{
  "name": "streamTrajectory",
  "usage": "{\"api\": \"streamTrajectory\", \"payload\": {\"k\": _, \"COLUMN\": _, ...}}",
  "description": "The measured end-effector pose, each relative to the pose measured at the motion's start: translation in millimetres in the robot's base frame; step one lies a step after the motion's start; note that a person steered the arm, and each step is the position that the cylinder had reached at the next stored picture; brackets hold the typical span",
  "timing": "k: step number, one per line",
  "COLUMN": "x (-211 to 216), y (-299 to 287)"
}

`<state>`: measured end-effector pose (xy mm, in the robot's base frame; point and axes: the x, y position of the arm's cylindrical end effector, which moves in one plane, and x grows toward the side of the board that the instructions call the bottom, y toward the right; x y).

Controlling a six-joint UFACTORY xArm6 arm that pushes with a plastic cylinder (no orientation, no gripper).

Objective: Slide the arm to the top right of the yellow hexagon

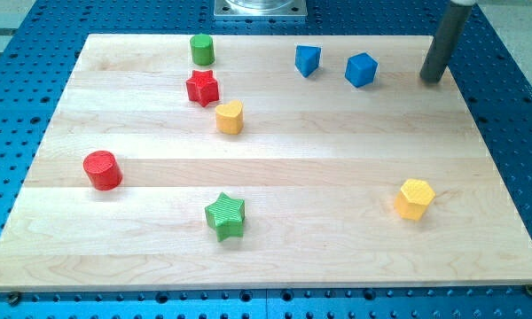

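My tip (433, 80) stands at the top right corner of the wooden board (275, 177), and it touches no block. It is only a bare rod, so it holds nothing and there is nothing to open or to close. The nearest blocks are the blue cube (361, 69), a little to the view's left of the tip, and after it a second blue block (308, 59), whose shape I cannot tell for sure.

The yellow hexagon (415, 198) lies well apart from the tip, near the bottom right of the board, almost straight under the tip in the view. I judge that the approach step is in hand and is not yet finished. The next move calls for a slide toward the view's bottom, staying a little to the right of the hexagon, and a stop just above its right corner without pushing it. No block lies on this way.
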<state>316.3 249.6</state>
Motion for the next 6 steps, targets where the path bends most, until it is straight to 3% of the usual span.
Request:
{"api": "streamTrajectory", "payload": {"k": 2, "x": 12, "y": -8}}
{"api": "streamTrajectory", "payload": {"k": 4, "x": 78, "y": -30}}
{"api": "streamTrajectory", "payload": {"k": 6, "x": 100, "y": -21}}
